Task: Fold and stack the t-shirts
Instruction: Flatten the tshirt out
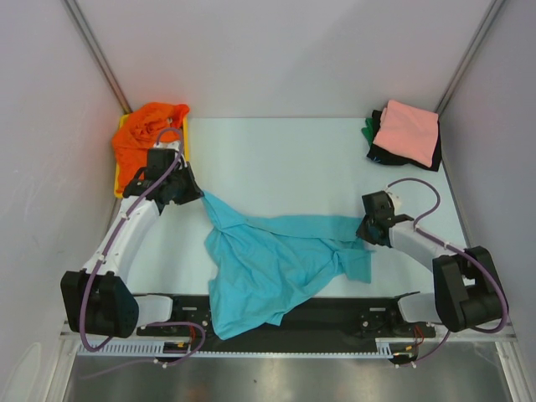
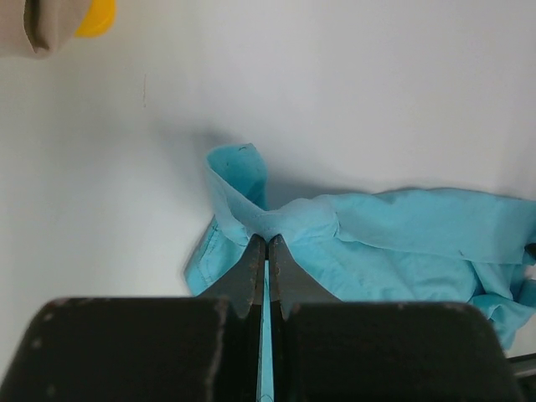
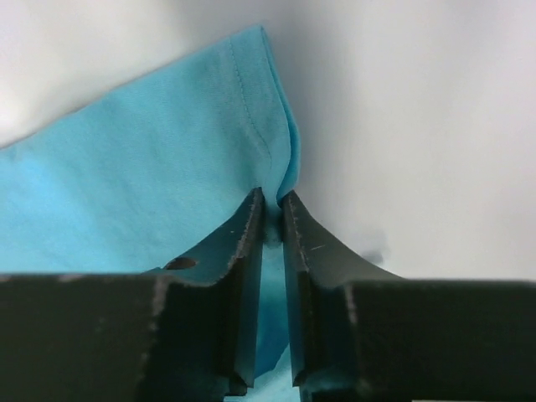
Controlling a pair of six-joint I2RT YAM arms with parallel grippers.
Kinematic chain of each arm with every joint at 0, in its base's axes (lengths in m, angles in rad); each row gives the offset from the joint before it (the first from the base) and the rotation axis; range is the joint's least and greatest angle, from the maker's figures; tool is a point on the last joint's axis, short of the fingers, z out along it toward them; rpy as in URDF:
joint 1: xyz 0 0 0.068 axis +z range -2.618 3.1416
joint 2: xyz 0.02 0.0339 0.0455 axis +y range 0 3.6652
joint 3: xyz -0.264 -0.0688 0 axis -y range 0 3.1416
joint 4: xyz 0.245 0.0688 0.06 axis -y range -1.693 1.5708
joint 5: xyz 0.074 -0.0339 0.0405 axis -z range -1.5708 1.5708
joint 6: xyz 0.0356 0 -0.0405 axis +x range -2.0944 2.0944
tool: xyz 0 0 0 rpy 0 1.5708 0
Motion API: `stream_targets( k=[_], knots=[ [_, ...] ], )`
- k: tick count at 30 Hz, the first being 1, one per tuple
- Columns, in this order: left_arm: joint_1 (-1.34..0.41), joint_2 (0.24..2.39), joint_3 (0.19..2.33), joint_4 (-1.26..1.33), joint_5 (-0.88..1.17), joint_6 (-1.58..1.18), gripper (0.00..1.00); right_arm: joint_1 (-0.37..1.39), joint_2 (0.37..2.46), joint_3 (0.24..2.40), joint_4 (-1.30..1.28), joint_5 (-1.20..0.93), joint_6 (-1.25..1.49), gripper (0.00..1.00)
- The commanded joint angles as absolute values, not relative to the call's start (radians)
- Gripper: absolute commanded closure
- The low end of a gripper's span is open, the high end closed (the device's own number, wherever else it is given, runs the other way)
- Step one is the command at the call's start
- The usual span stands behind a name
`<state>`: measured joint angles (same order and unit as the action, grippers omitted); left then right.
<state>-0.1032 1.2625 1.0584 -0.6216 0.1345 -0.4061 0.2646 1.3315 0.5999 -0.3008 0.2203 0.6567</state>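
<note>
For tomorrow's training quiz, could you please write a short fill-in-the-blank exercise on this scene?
1. The left gripper and right gripper are both ____ on the turquoise t-shirt.
2. The orange t-shirt lies in a tray coloured ____.
3. The pink t-shirt lies at the table's far ____ corner.
Missing words: shut; yellow; right.

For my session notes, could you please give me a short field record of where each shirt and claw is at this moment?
shirt in work: turquoise t-shirt, unfolded and rumpled, mid-table, near hem over the front edge
left claw: shut on its far-left corner
right claw: closed on its right edge
waiting: orange t-shirt, bunched on the yellow tray, far left
stack: salmon pink t-shirt on top of a black t-shirt, green t-shirt peeking out, far right
</note>
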Motion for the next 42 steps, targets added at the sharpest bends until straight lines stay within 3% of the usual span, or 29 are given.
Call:
stream_targets(
  k=[1, 5, 10, 21, 25, 26, 27, 30, 34, 38, 40, 42],
  knots=[
    [-0.094, 1.238, 1.052, -0.598, 0.14, -0.38, 1.0, 0.261, 1.293, 0.592, -0.301, 0.233, 0.66, 0.83],
    [-0.092, 1.236, 1.048, -0.597, 0.137, -0.38, 1.0, 0.261, 1.264, 0.603, -0.333, 0.232, 0.657, 1.0],
    [-0.094, 1.239, 1.048, -0.595, 0.135, -0.382, 1.0, 0.262, 1.203, 0.646, -0.399, 0.238, 0.641, 0.97],
    [-0.092, 1.227, 1.048, -0.597, 0.11, -0.382, 0.99, 0.253, 1.135, 0.727, -0.469, 0.236, 0.611, 1.0],
    [-0.094, 1.22, 1.046, -0.591, 0.112, -0.382, 1.0, 0.252, 1.131, 0.75, -0.48, 0.224, 0.6, 0.93],
    [-0.094, 1.22, 1.046, -0.589, 0.112, -0.382, 1.0, 0.25, 1.134, 0.752, -0.482, 0.222, 0.597, 0.8],
    [-0.094, 1.22, 1.045, -0.591, 0.113, -0.38, 1.0, 0.25, 1.14, 0.752, -0.479, 0.227, 0.591, 0.77],
    [-0.094, 1.216, 1.046, -0.592, 0.112, -0.38, 1.0, 0.226, 1.164, 0.733, -0.463, 0.215, 0.588, 0.76],
    [-0.094, 1.216, 1.045, -0.591, 0.112, -0.38, 1.0, 0.199, 1.167, 0.69, -0.428, 0.18, 0.588, 0.87],
    [-0.094, 1.216, 1.045, -0.589, 0.112, -0.379, 1.0, 0.195, 1.181, 0.681, -0.416, 0.183, 0.586, 0.9],
    [-0.094, 1.216, 1.045, -0.591, 0.112, -0.38, 1.0, 0.192, 1.187, 0.677, -0.403, 0.173, 0.583, 0.88],
    [-0.094, 1.216, 1.045, -0.591, 0.114, -0.379, 1.0, 0.19, 1.201, 0.673, -0.399, 0.161, 0.583, 0.78]
  ],
)
